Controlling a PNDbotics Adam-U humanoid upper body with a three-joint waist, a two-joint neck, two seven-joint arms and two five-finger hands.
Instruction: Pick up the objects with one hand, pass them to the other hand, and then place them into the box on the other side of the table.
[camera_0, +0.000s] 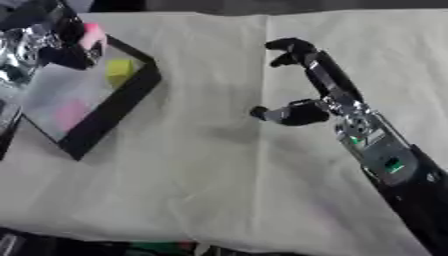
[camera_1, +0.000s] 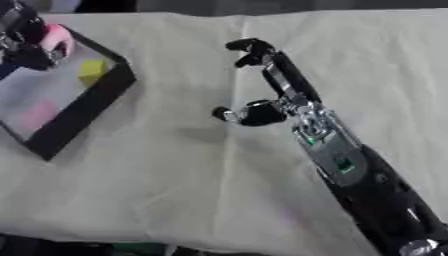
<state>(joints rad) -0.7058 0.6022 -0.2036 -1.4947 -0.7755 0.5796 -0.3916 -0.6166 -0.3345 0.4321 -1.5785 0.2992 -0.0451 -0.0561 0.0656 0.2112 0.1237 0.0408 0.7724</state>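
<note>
Right hand (camera_0: 308, 85) hovers open and empty over the middle of the tabletop (camera_0: 219, 175). Left hand (camera_0: 66, 37) grips a pink object (camera_0: 92, 36) over the black box (camera_0: 122, 102) at far left, beside a yellow block (camera_0: 120, 71).

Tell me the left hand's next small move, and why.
Probably uncurl the fingers and let go: the left hand holds a pink object over the black-rimmed box, where a yellow block already lies. The right hand hangs open and empty over the cloth.
</note>
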